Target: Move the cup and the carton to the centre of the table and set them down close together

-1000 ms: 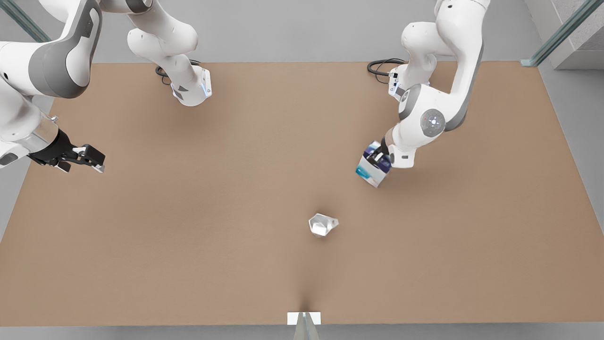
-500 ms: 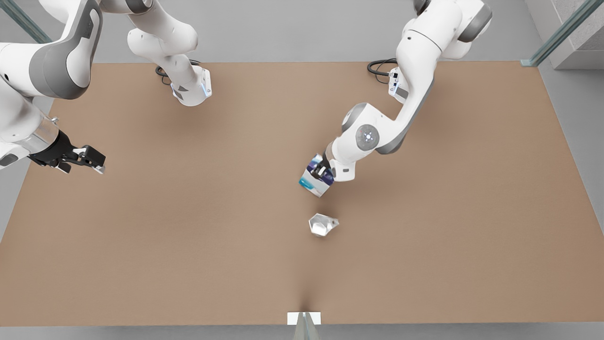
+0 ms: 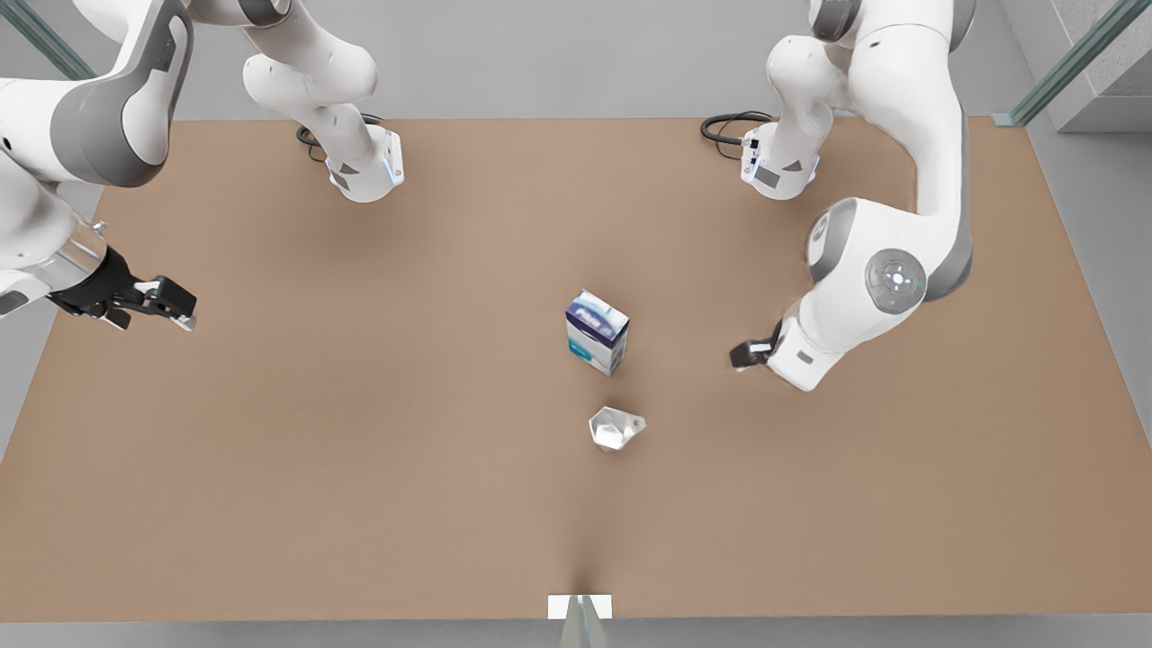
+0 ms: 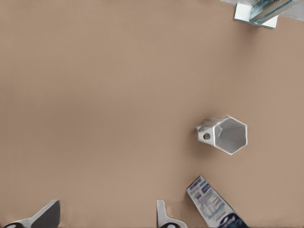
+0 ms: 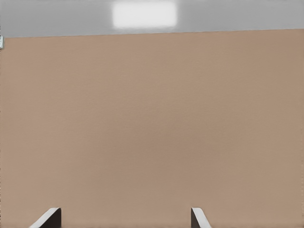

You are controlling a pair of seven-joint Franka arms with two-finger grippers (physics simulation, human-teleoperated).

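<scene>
Carton [image 3: 597, 331] stands free beside open left hand [image 3: 745, 354], near cup [image 3: 616, 427].

1. The table [image 3: 378, 468] is a large rectangle with a plain matte brown top.
2. The carton [image 3: 597, 331] stands upright on it near the middle, dark navy-purple panel on top, white and teal sides.
3. The cup [image 3: 616, 427] rests on the table close to the carton, apart from it, on the side toward the table's near edge in the front view, its opening showing.
</scene>
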